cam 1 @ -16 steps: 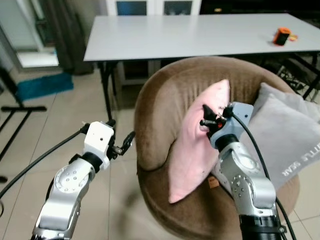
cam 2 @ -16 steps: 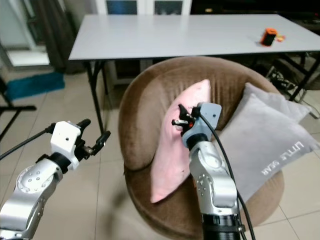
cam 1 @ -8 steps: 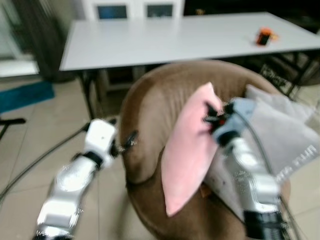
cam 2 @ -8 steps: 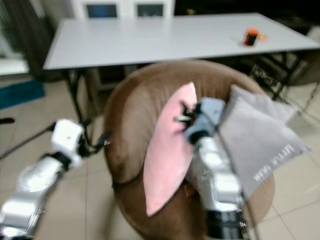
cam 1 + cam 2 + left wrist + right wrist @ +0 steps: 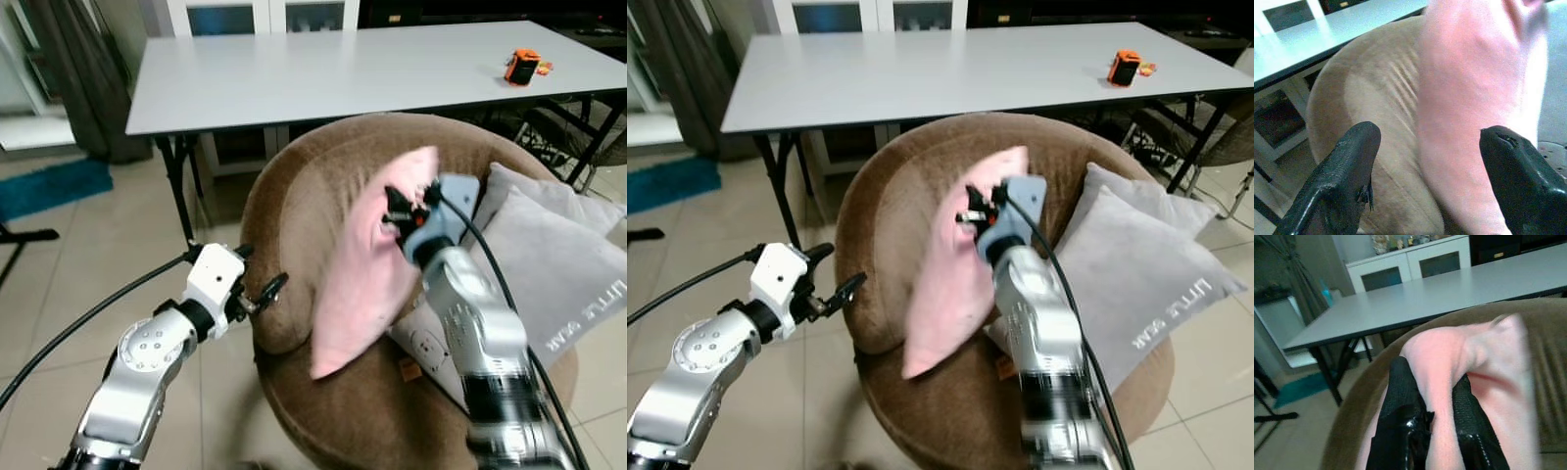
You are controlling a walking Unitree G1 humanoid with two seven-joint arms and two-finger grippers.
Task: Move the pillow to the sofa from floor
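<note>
At the centre of the left eye view, a soft pink fabric pillow (image 5: 377,264) hanging upright over the seat of a round brown plush sofa chair (image 5: 304,225), its lower corner dangling toward the lower middle of the frame, clear of the floor. Right gripper (image 5: 400,208) high on the pillow's upper edge, black fingers (image 5: 1400,396) pinching a fold of pink cloth between them, as seen in the right wrist view. Silver right arm rising from the lower right of the frame, a black cable running along it. Left gripper (image 5: 257,284) at lower left of centre, just beside the chair's outer rim, jaws spread wide with nothing between; in the left wrist view, both fingers (image 5: 1347,166) framing the chair's brown back and the pink pillow beyond. On the right of the frame, a grey square cushion with white lettering (image 5: 558,284) leaning on the chair's far side. Across the top of the frame, a long white table (image 5: 323,73) on black legs, a small orange object (image 5: 521,67) near its upper right end. At far left, a teal mat (image 5: 54,186) on pale floor tiles (image 5: 59,284).
</note>
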